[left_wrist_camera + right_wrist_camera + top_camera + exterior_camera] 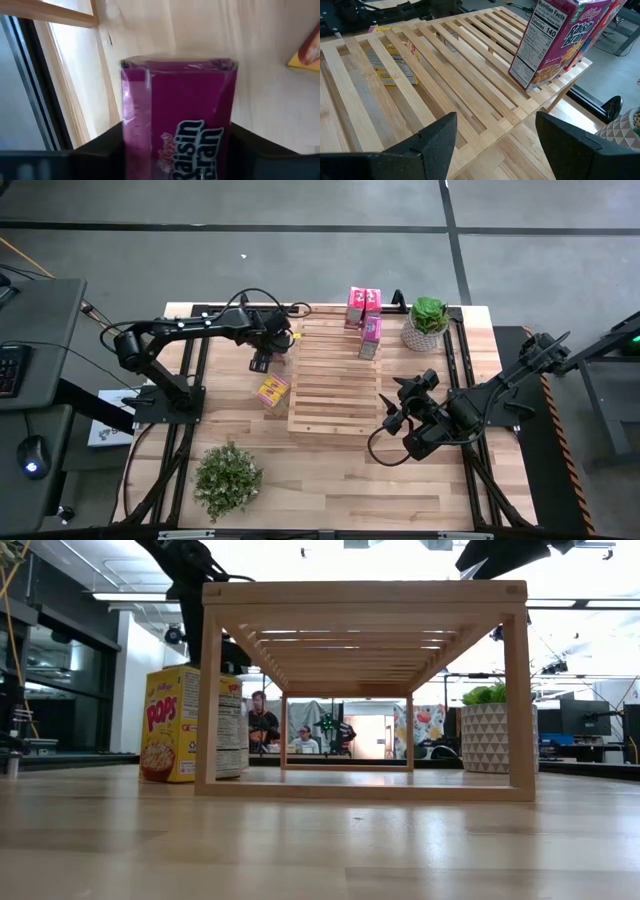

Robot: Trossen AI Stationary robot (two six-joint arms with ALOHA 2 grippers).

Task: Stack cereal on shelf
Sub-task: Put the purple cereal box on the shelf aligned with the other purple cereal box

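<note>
My left gripper point(263, 355) hovers by the far left corner of the pale slatted shelf point(335, 375), shut on a magenta Raisin Bran box point(180, 125). In the high view the gripper hides that box. Three more pink boxes point(365, 320) stand on the shelf's far right end; the right wrist view shows two point(555, 40). A yellow Pops box point(272, 390) stands on the table left of the shelf point(365, 690). My right gripper point(393, 405) waits open at the shelf's right edge, its fingers apart point(495, 145) above the slats. My left gripper pinches the magenta box between its two fingers point(100, 150), one on each narrow side panel point(132, 120). The printed front face is turned toward the wrist camera. The box's other end point(180, 64) points away from the gripper. Whether the box rests on the table does not show.
A potted green plant point(428, 320) in a patterned white pot point(490, 735) stands at the table's far right, beside the shelf. A leafy plant point(228, 475) sits near the table's near left edge. Bare planks lie between the shelf and the near edge. People show in the room beyond.
</note>
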